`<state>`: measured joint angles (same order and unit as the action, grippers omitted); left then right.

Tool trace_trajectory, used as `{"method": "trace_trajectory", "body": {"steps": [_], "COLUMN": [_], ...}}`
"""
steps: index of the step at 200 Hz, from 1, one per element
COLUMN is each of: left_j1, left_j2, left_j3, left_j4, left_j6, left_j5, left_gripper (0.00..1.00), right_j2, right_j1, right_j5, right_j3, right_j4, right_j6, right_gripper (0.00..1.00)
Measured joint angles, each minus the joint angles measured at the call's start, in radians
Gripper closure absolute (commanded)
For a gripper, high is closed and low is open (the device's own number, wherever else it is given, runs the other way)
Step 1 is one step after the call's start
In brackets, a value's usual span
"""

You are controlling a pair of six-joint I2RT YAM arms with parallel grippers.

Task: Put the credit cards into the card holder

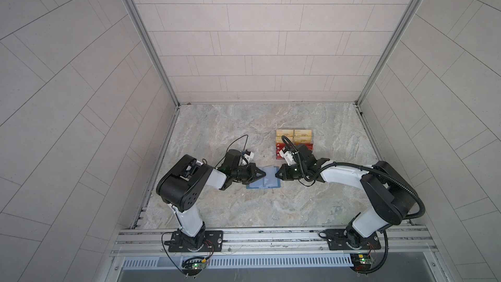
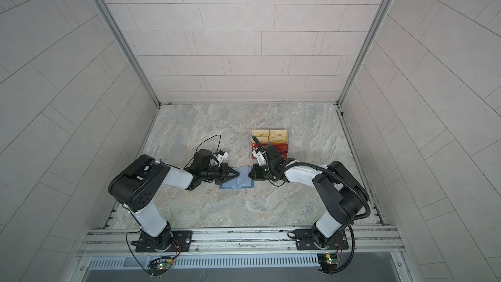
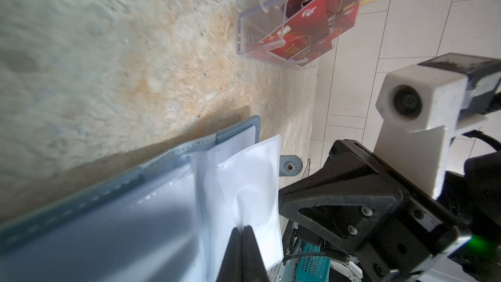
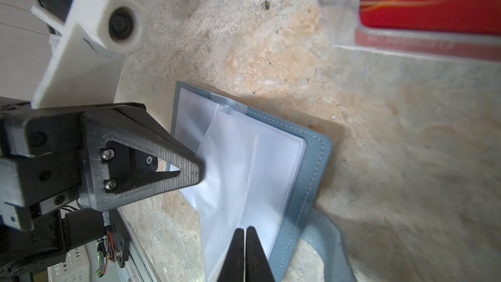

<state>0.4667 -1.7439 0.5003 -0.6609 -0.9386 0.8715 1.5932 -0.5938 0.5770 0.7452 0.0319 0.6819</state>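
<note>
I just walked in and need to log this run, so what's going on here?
Both arms are working on the open blue card holder, which lies on the table. The left gripper and the right gripper are each pinched shut on the clear sleeves inside it, from opposite sides. Neither holds a card. The red cards sit in the clear rack behind.

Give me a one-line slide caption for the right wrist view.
Left hand and right hand, both shut, pinch clear sleeves of the open card holder; red credit card in acrylic rack.
</note>
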Motion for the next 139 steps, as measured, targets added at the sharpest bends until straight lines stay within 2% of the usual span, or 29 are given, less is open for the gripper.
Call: {"method": "trace_trajectory", "body": {"steps": [133,139], "left_j1": [0.0,0.0], "left_j2": [0.0,0.0], "left_j3": [-0.024,-0.025], "left_j4": [-0.029,-0.032], "left_j6": [-0.016,-0.018], "left_j5": [-0.004,-0.004], "left_gripper": [1.0,0.94], "right_j2": [0.069,0.072], "right_j1": [-0.032,-0.035], "right_j5": [0.014,0.014], "right_j3": [0.027,0.033], "right_j4": [0.043,0.044], "right_j6": [0.026,0.027], "right_gripper": [0.92,0.92]}}
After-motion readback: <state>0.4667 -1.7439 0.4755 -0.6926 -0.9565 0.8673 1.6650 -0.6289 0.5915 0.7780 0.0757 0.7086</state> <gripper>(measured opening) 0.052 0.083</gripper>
